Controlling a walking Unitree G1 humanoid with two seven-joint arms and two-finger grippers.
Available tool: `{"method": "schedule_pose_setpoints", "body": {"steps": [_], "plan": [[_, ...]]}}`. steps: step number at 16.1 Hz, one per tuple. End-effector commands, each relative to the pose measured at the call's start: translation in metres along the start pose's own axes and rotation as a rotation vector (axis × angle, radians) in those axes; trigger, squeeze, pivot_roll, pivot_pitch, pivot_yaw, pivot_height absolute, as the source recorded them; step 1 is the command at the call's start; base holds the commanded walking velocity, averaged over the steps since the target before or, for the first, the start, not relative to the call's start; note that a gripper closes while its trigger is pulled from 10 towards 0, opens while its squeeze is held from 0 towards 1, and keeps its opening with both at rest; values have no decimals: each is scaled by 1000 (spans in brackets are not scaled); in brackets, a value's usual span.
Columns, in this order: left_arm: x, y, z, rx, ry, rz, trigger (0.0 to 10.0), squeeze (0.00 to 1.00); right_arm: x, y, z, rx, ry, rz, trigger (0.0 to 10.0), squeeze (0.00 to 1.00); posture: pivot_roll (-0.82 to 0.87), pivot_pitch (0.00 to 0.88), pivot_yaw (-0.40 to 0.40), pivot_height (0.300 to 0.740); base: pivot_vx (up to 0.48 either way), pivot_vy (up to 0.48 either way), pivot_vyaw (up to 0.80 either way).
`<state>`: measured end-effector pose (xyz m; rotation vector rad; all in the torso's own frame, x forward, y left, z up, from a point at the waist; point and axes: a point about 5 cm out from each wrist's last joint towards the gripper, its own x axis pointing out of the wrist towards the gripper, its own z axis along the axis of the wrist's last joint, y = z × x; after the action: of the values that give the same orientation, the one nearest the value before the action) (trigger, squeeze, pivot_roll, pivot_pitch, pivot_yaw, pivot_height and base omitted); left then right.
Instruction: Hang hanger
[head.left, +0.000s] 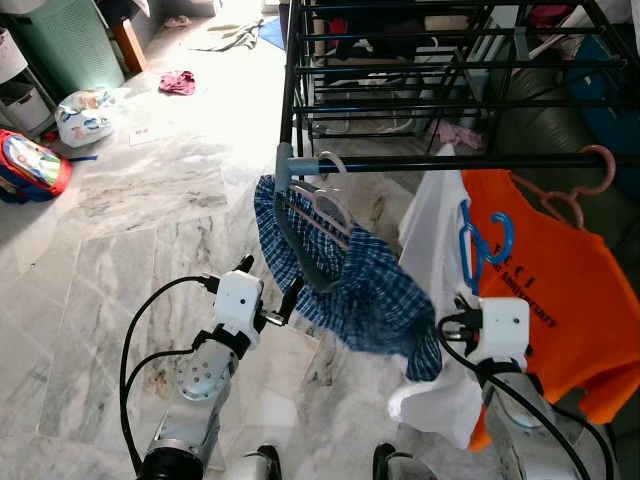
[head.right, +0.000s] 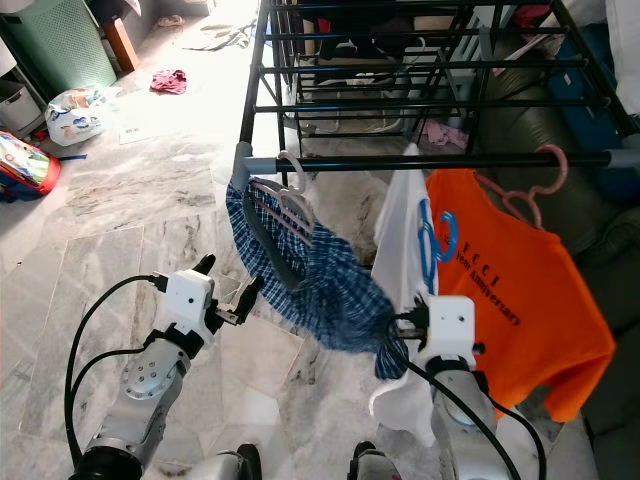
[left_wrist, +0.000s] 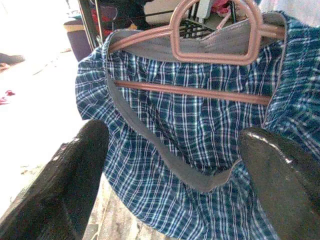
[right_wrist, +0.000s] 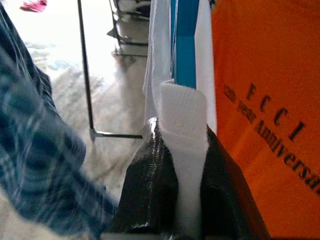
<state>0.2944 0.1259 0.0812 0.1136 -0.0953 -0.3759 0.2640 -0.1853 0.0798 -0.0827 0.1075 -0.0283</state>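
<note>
The pink hanger (head.left: 330, 205) carrying the blue plaid shirt (head.left: 345, 285) is hooked on the black rack rail (head.left: 470, 160), just ahead of the left gripper (head.left: 268, 290), whose fingers are spread apart. In the right wrist view, white cloth (right_wrist: 182, 130) is seen pinched by the right gripper (right_wrist: 182, 150).

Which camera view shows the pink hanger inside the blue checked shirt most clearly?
The left wrist view: the pink hanger sits close up, with its bar and triangular neck sharp inside the blue checked shirt. Both eye views show it smaller, hooked on the black rail. The right wrist view gives just a blurred edge of the shirt.
</note>
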Motion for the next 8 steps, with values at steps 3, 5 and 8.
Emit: {"method": "schedule_pose_setpoints", "body": {"steps": [3,5,8], "plan": [[0,-2,2,4,2,-24,10000,0,8,8,35,17,-108,46,10000,0,22,216,32,740,0,0,0],[1,-3,2,4,0,-28,10000,0,18,4,58,66,-142,48,10000,0,20,217,29,740,0,0,0],[1,-6,4,-5,-12,-43,10000,0,28,2,67,91,-103,79,10000,0,22,216,27,740,0,0,0]]}}
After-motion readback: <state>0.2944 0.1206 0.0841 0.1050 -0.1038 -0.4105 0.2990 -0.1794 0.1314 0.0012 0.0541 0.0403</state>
